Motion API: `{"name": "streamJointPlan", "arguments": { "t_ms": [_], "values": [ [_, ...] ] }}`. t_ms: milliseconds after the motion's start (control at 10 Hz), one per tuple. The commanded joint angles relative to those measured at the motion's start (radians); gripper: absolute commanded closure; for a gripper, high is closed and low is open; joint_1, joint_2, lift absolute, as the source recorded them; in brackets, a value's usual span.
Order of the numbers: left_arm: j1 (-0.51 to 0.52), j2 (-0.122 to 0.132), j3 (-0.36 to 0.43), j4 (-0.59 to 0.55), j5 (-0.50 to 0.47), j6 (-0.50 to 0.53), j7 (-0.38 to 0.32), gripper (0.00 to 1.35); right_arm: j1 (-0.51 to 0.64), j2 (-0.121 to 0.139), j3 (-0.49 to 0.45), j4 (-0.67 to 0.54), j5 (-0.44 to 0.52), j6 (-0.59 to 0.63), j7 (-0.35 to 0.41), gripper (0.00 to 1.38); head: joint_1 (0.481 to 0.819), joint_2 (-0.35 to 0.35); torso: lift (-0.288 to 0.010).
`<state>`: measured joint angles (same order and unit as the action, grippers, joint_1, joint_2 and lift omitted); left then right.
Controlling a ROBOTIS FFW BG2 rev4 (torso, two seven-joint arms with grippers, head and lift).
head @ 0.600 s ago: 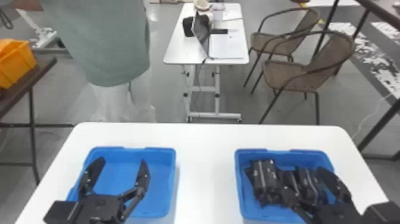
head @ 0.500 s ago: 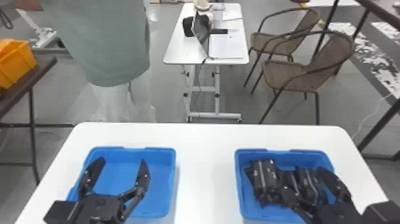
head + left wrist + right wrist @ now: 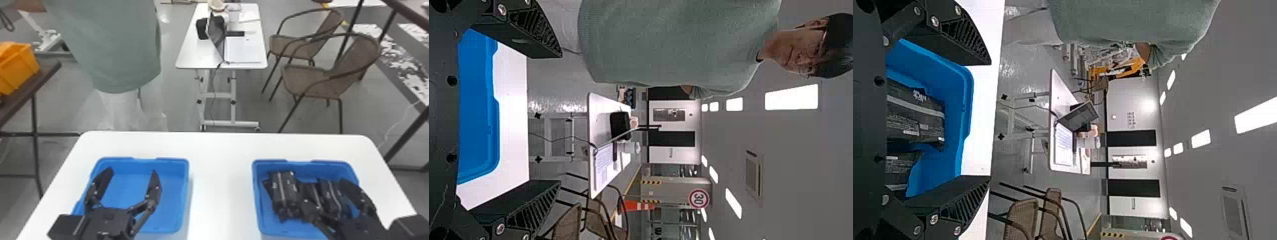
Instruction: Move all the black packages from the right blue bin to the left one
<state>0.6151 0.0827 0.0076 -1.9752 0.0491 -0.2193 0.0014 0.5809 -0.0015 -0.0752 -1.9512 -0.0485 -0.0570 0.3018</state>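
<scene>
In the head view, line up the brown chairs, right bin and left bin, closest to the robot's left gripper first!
1. Left bin: under the left gripper.
2. Right bin: on the white table's right side.
3. Brown chairs: past the table, rightward.

Left bin (image 3: 174, 191), right bin (image 3: 304, 165) on table (image 3: 220, 178); packages (image 3: 282, 191) in right bin; desk (image 3: 198, 54) beyond table.

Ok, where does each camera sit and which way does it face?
Left wrist: behind the left gripper, its fingers in view, facing over the left bin.
Right wrist: behind the right gripper, its fingers in view, facing over the right bin and packages.
Head: on the head, facing forward and down at both bins, both grippers in view.
Both wrist views share the laptop.
</scene>
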Motion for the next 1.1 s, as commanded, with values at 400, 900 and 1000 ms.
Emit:
{"name": "streamJointPlan", "arguments": {
  "t_ms": [400, 900, 1000],
  "values": [
    [0.000, 0.002, 0.000, 0.002, 0.002, -0.002, -0.001, 0.12, -0.007, 0.002, 0.002, 0.006, -0.053, 0.042, -0.059, 0.21, 0.695, 0.038, -0.042],
    [-0.008, 0.012, -0.006, 0.009, 0.011, -0.002, -0.003, 0.12, -0.119, 0.002, 0.009, 0.040, -0.191, 0.233, -0.190, 0.21, 0.695, 0.009, -0.042],
    [-0.011, 0.012, -0.006, 0.010, 0.012, -0.003, -0.006, 0.12, -0.170, 0.002, 0.009, 0.095, -0.234, 0.253, -0.190, 0.21, 0.695, 0.008, -0.042]
  ]
}}
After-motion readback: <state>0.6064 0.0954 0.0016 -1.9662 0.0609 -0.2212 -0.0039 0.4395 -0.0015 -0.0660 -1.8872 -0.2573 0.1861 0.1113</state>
